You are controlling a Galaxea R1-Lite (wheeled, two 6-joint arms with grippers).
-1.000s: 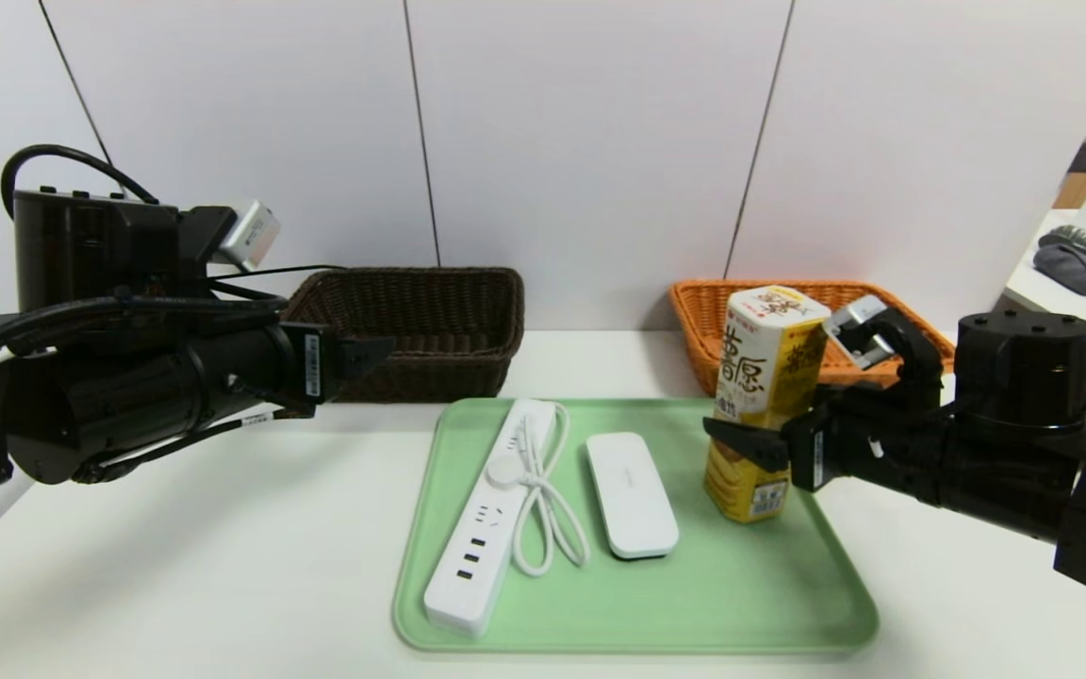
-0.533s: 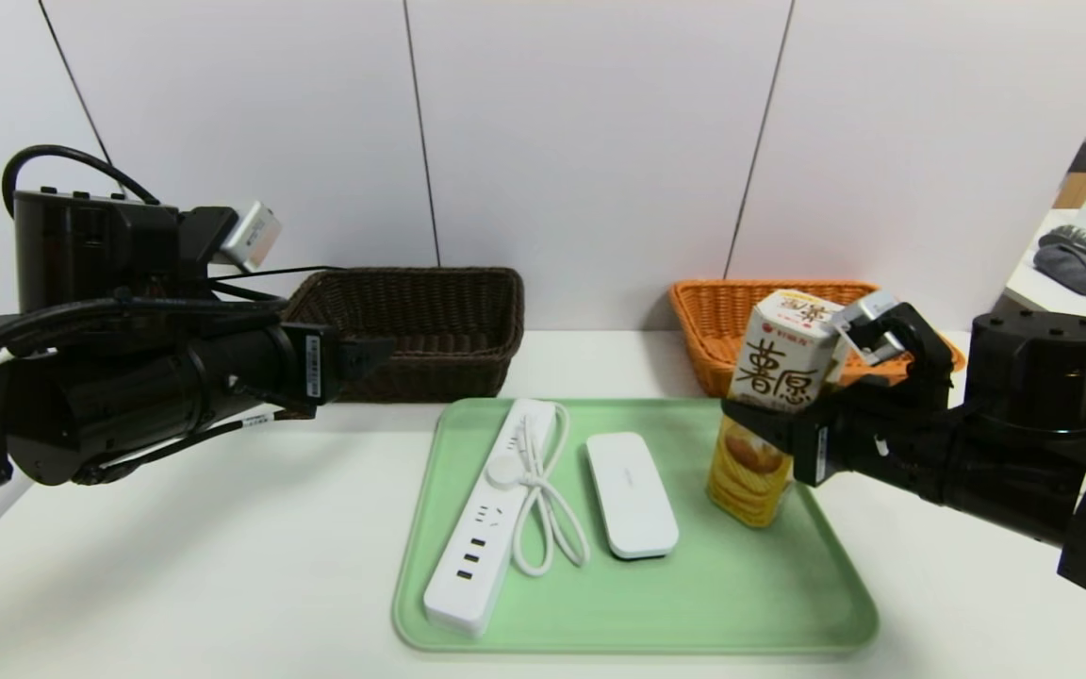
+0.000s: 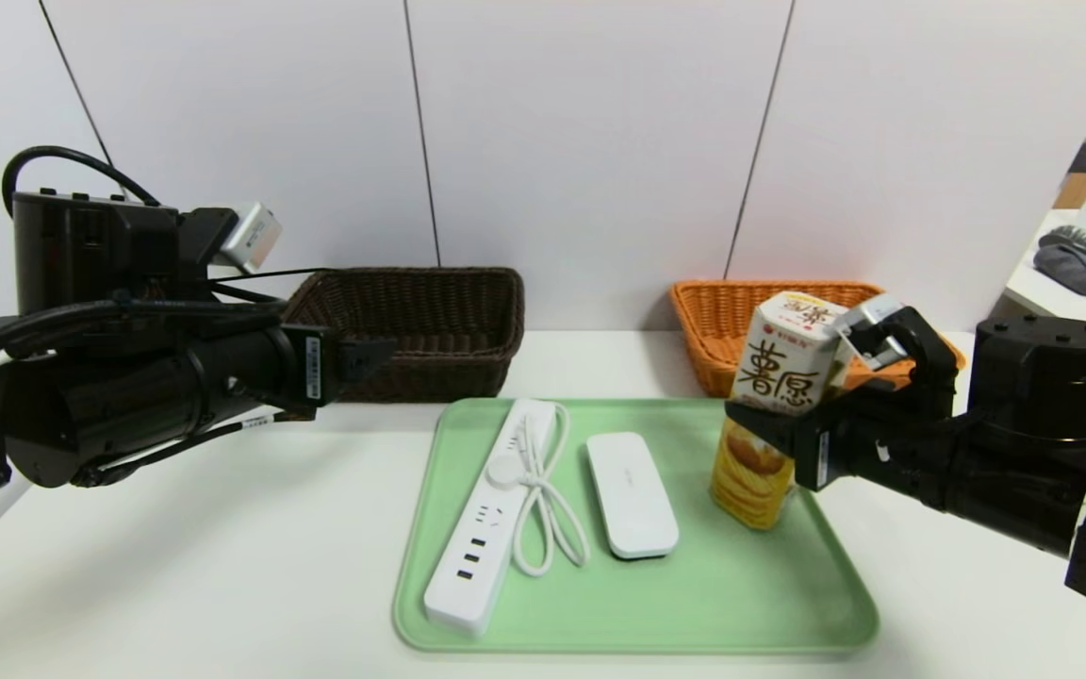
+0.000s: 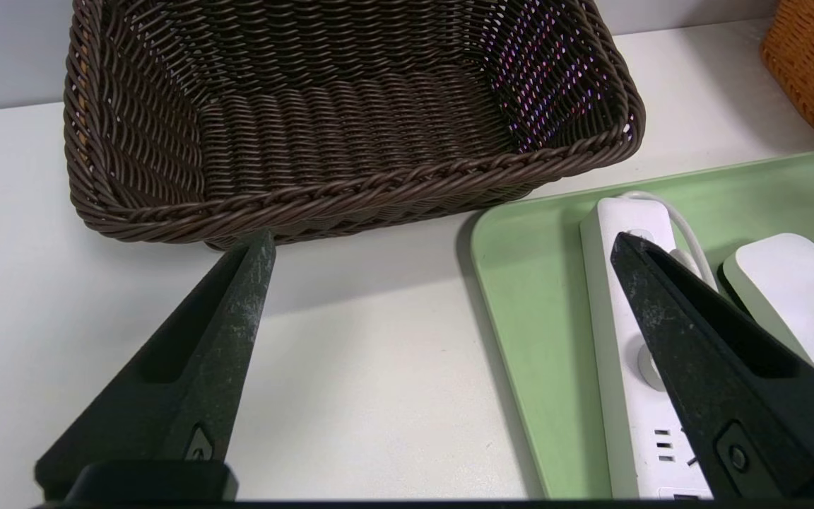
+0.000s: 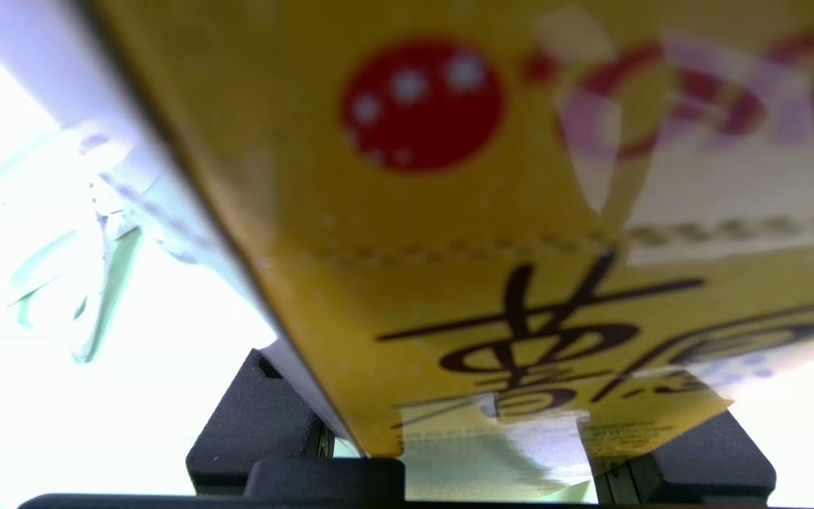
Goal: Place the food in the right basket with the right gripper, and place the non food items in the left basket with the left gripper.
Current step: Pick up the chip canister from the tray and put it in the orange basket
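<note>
Tilted yellow snack box (image 3: 777, 405), brown lettering; right hand (image 3: 769, 429) clamps it.

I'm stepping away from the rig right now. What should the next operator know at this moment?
Right gripper shut on the yellow snack box, tilted, over the green tray's right side.
Left gripper open, hovering beside the brown basket.
Power strip and white case lie on the tray.
Brown basket empty; nothing visible in the orange basket.
Left: box into orange basket, other two into brown basket.
</note>
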